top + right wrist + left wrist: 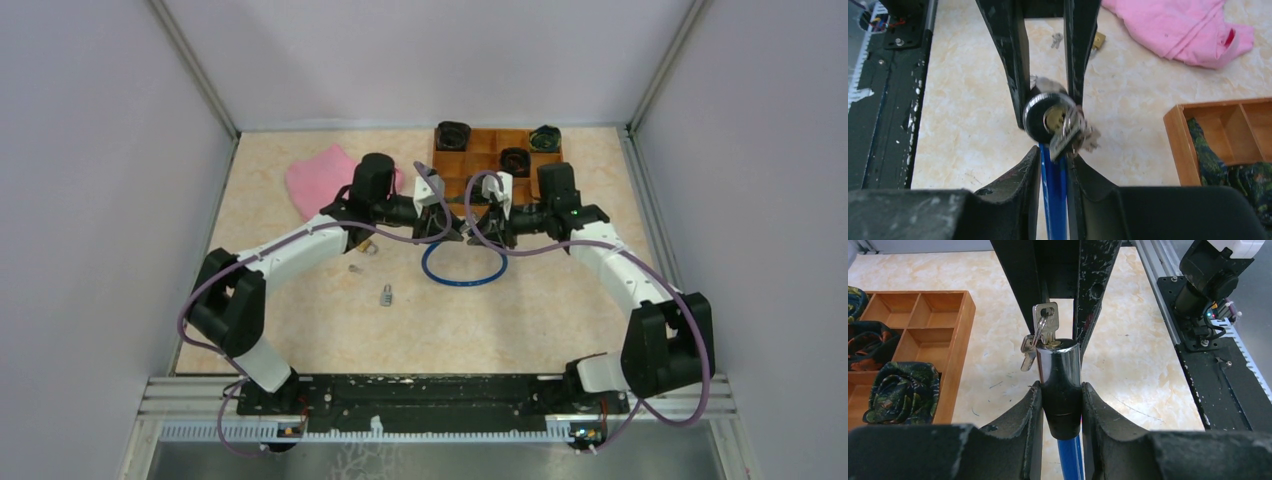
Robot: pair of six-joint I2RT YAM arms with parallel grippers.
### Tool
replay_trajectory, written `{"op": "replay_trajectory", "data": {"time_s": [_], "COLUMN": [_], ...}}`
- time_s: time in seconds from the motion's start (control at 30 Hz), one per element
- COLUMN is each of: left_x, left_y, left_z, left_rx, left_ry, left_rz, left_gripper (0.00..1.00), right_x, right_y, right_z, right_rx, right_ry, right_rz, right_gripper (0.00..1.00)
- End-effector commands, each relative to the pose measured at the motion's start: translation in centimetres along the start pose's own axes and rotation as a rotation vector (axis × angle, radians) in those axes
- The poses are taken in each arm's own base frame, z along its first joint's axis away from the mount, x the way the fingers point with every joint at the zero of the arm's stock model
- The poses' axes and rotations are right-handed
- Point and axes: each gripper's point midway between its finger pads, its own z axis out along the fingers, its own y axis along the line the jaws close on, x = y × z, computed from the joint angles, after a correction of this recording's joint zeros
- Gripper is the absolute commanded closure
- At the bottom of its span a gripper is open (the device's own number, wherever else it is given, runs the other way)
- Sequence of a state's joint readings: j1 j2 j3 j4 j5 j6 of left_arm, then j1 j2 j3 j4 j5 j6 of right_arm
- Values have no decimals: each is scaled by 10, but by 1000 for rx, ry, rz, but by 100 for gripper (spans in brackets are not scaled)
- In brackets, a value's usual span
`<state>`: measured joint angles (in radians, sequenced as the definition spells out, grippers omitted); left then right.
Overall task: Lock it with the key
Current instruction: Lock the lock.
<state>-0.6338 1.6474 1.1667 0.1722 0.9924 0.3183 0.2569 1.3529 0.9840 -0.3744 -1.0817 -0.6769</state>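
**Chrome-and-black lock barrel w/ key seated: where the turn can fail**

Fig. shows the cable lock held above the counter [330, 330] at mid-workspace, btwn the two arms. L jaws are clenched on the dark end of the lock barrel [1060, 385], w/ the keyhole end facing the R arm. The blue cable [1070, 460] leaves the barrel btwn the L fingers [1018, 420] and forms a loop below. The key [1046, 322] sits in the keyhole, w/ spare keys [1027, 352] dangling from its ring. R jaws stand parted astride the key head w/ a gap showing on one side, so they appear to grip nothing at this instant. The key looks blurred in the R wrist view.

Risks, as judged:
1. R jaws close on the ring or spare keys instead of the key head, so the wrist turns and the key doesn't.
2. The key's flat face lies across the gap, not flat to the pads. Closing on its thin edges may slip or twist it.
3. An off-axis turn levers the key, pulling it part-way out or rotating the barrel in the L grip, since chrome is prob. slick.
4. Whether the cable's free end is seated in the barrel can't be told from these views. If it isn't, turning locks nothing.
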Motion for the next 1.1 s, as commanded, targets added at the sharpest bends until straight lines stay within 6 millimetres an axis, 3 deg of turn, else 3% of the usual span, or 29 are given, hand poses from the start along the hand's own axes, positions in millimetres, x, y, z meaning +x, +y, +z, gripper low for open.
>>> {"op": "replay_trajectory", "data": {"time_s": [0.0, 0.33, 0.63, 0.73, 0.93, 1.07], "left_x": [19, 14, 7, 8, 9, 10], "left_y": [-6, -6, -6, -6, -7, -8], "left_z": [4, 2, 1, 1, 2, 3], "left_rx": [-2, -21, -32, -34, -29, -31], "left_ry": [51, 46, 26, 28, 30, 35], "left_rz": [-11, -9, -17, -16, -11, -1], "left_gripper": [100, 100, 100, 100, 100, 100], "right_x": [-50, -43, -26, -36, -76, -88], "right_y": [13, 10, 7, 8, 0, -8], "right_z": [2, -11, -43, -48, -56, -53], "right_rx": [-86, -43, 52, 86, 170, 242], "right_ry": [-114, -81, -19, -24, -100, -87], "right_rz": [-136, -91, 2, 39, 126, 170], "right_gripper": [75, 56, 43, 43, 49, 53]}}
